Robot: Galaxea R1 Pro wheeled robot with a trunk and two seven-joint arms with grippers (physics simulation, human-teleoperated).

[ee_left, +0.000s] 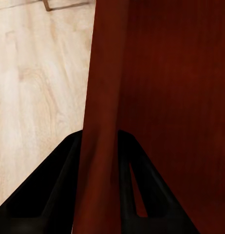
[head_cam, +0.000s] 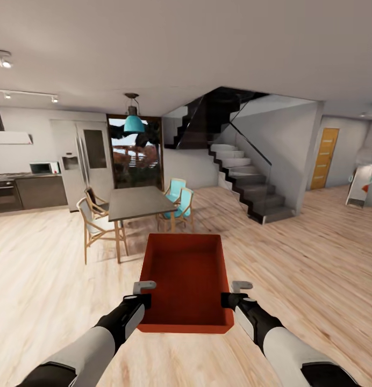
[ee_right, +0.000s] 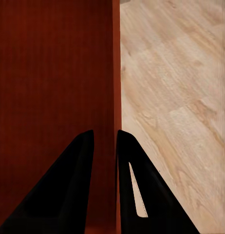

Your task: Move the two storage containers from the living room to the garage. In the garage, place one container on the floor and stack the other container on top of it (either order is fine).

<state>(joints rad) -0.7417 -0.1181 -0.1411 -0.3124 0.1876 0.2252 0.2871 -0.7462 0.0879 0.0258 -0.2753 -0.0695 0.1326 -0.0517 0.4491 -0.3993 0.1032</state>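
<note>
Left gripper [head_cam: 145,302]: lower left of centre in the head view, clamped on the left wall of the storage container [head_cam: 187,282]; in the left wrist view its black fingers [ee_left: 54,195] straddle that red wall, one on each face.
Right gripper [head_cam: 227,299]: lower right of centre, clamped on the container's right wall; the right wrist view shows its fingers [ee_right: 68,190] pinching the thin wall edge.
Storage container: red-orange, open-topped, empty, held level between both grippers above the light wood plank floor [head_cam: 315,252], in the lower middle of the frame.
Dining table [head_cam: 137,201]: just beyond the container, grey top, with wooden chairs [head_cam: 97,226] around it, two with teal seats.
Staircase [head_cam: 245,183]: right of centre, farther back.
Kitchen counter [head_cam: 24,188]: far left, against the wall.
Orange door [head_cam: 326,158]: far right.
</note>
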